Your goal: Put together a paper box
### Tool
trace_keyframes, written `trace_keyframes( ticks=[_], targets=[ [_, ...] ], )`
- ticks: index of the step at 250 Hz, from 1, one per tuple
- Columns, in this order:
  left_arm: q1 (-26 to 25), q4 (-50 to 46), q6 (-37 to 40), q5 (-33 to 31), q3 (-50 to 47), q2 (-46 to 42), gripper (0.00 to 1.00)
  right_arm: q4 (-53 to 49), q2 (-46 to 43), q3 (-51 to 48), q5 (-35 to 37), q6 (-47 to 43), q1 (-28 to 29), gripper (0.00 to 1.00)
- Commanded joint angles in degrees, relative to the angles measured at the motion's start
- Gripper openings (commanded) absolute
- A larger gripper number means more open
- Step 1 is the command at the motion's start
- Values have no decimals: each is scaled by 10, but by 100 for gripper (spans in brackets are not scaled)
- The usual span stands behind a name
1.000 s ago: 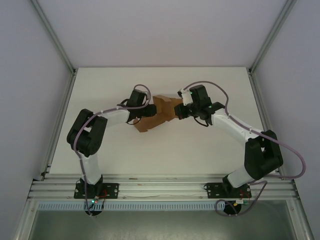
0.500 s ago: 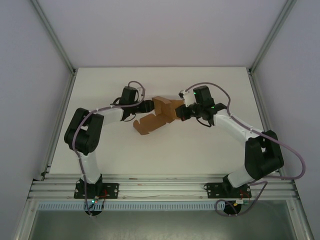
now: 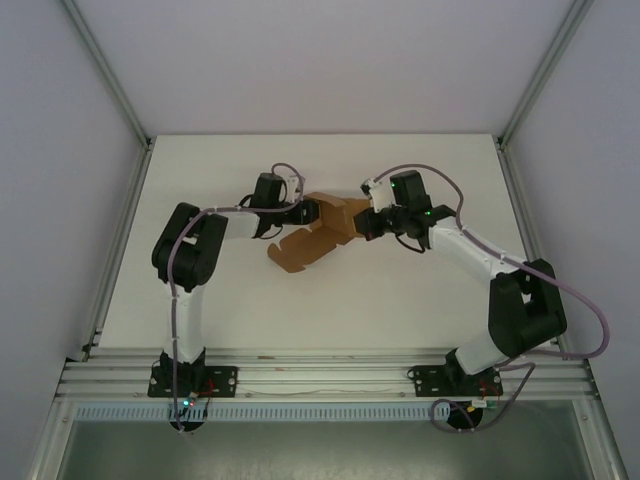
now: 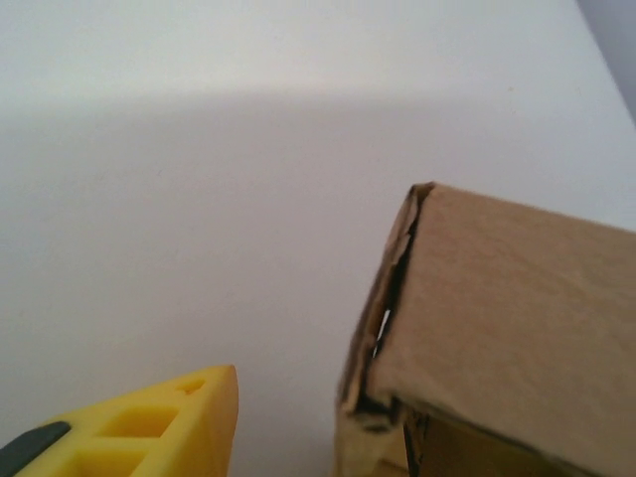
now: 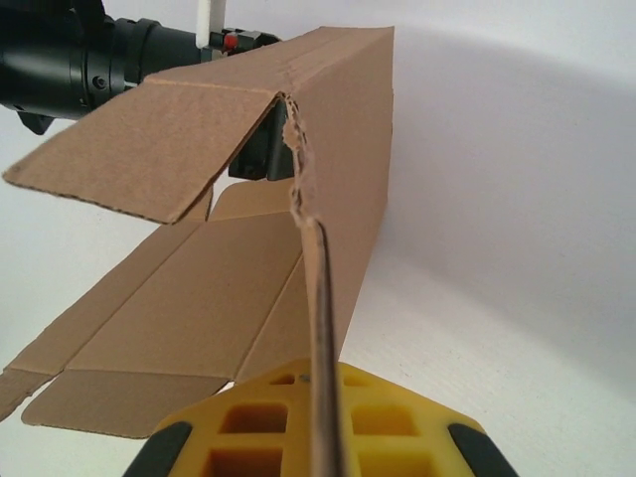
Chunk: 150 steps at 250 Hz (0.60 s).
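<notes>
2 arms, 1 box on the white table. The left gripper sat at the L end of the plain brown cardboard paper box, which lay part-folded near the table's middle, btwn the arms. In left wrist view, 1 yellow finger showed low-left, apart from the box's raised corner; couldn't tell if that gripper was open or closed. The right gripper was clamped on the box's R side. In right wrist view, 1 thin upright cardboard edge ran btwn its 2 yellow pads, w/ 1 flap hanging open above flat panels.
</notes>
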Motion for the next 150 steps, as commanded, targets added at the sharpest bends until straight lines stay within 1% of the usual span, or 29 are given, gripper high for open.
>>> trace_keyframes(
  ticks=[1, 16, 35, 54, 67, 75, 78, 82, 88, 97, 102, 107, 108, 111, 134, 150],
  targets=[
    [-9, 122, -29, 15, -9, 12, 44, -45, 13, 3, 2, -10, -6, 0],
    [-13, 153, -34, 15, -17, 13, 39, -48, 12, 3, 1, -10, -7, 0],
    [-20, 149, -25, -9, -20, 9, 27, -53, 12, 5, 6, -7, -7, 0],
    [-30, 112, 8, -55, -17, -3, 15, -50, 6, 4, 17, -4, -8, 0],
    [-38, 89, 25, -97, -19, -15, 9, -45, 0, 3, 28, 3, -8, 4],
    [-41, 77, 32, -118, -20, -23, 8, -39, -3, 1, 37, 8, -8, 10],
    [-42, 71, 34, -125, -21, -26, 7, -36, -5, 0, 42, 11, -8, 16],
    [-43, 64, 35, -139, -19, -31, 5, -32, -8, 0, 49, 16, -8, 20],
    [-45, 55, 34, -154, -24, -40, 2, -27, -12, -3, 63, 24, -8, 23],
    [-47, 46, 34, -173, -30, -52, 1, -23, -19, -4, 84, 36, -8, 28],
    [-48, 40, 33, -184, -34, -59, 0, -22, -24, -5, 96, 41, -8, 36],
    [-49, 36, 32, -198, -39, -67, 0, -22, -29, -5, 108, 47, -8, 46],
    [-50, 36, 32, -200, -40, -69, 0, -22, -29, -5, 108, 47, -8, 46],
    [-51, 34, 32, -206, -44, -74, 0, -20, -34, -6, 118, 52, -8, 52],
    [-57, 38, 29, -233, -81, -106, 0, 24, -71, -33, 167, 96, -8, 63],
    [-60, 39, 28, -246, -103, -143, 0, 60, -99, -54, 204, 125, -8, 80]
  ],
)
